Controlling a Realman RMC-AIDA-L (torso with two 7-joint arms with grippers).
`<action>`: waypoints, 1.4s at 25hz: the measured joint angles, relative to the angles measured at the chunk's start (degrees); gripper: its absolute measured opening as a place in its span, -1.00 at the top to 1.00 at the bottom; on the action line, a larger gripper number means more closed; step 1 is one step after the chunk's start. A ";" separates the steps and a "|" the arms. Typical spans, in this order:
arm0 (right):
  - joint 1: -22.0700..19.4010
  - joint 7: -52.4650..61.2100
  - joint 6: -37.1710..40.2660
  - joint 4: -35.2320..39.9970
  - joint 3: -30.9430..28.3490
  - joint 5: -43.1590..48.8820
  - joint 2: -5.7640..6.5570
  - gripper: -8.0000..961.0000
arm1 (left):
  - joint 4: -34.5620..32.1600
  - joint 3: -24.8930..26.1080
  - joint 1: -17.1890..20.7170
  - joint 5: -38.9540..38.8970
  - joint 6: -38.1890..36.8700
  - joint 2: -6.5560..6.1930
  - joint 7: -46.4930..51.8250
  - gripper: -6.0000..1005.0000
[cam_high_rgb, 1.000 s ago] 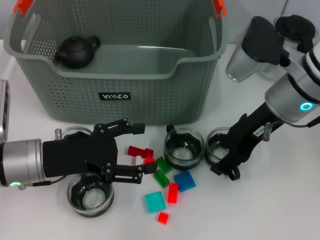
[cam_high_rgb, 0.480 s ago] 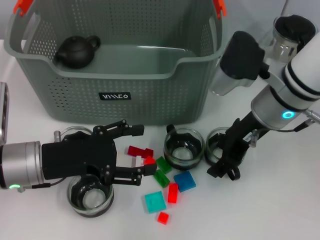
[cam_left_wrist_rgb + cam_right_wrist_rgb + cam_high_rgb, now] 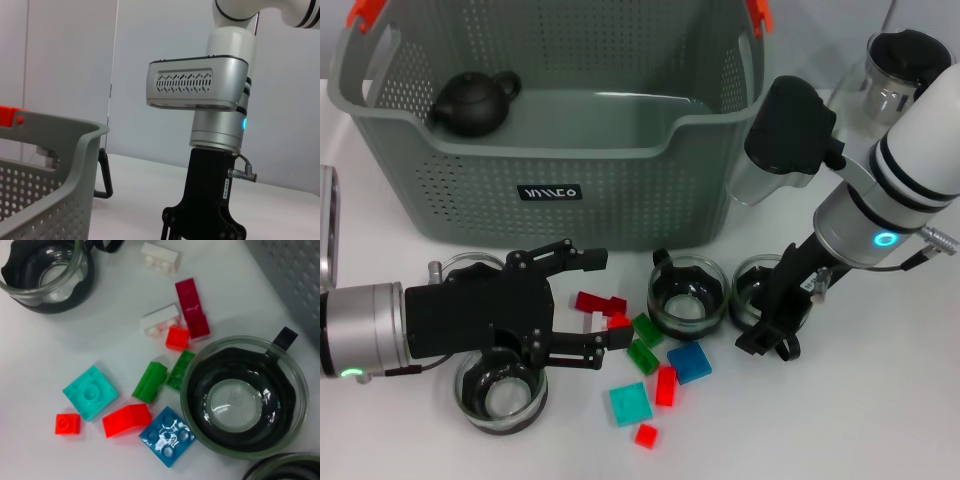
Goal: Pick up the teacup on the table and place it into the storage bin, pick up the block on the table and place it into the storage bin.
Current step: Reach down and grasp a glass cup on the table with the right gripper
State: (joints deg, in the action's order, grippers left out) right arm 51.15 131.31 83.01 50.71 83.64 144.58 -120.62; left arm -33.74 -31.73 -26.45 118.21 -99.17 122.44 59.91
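While your left gripper [image 3: 595,300] was held well above the white counter [image 3: 880,420], its black fingers [image 3: 582,259] were spread wide and held nothing, with the lower tip, seen from above, beside a small red block [image 3: 619,321] and a dark red block [image 3: 592,302] lying in the gap between them. You had the storage bin [image 3: 550,140] standing behind the clutter, grey and perforated, with orange clips at its handles and a black teapot [image 3: 473,102] resting in its back corner on the robot's left.

Your right gripper [image 3: 768,340] pointed down at the counter just beside a glass teacup [image 3: 756,290], and its fingers were parted wide, but you could not tell from these views whether they touched the cup. A second teacup [image 3: 688,295] with a black insert sat just next to that one, and a third teacup [image 3: 501,392] sat under your left wrist.

Loose blocks lay between the two grippers: two green blocks [image 3: 643,342] touching each other, a blue block [image 3: 689,362], a teal block [image 3: 630,403], a long red block [image 3: 665,385] and a tiny red block [image 3: 646,435]. In the right wrist view, two white blocks [image 3: 160,319] showed near the dark red one.
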 joint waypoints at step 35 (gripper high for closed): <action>0.45 0.89 -1.82 -3.40 0.54 -0.63 0.05 0.67 | -0.01 0.00 0.13 0.00 0.50 -0.01 -0.06 -0.89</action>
State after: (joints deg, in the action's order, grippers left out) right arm 51.60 132.21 81.19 47.31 84.18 143.95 -120.57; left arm -33.75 -31.73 -26.32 118.21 -98.67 122.43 59.85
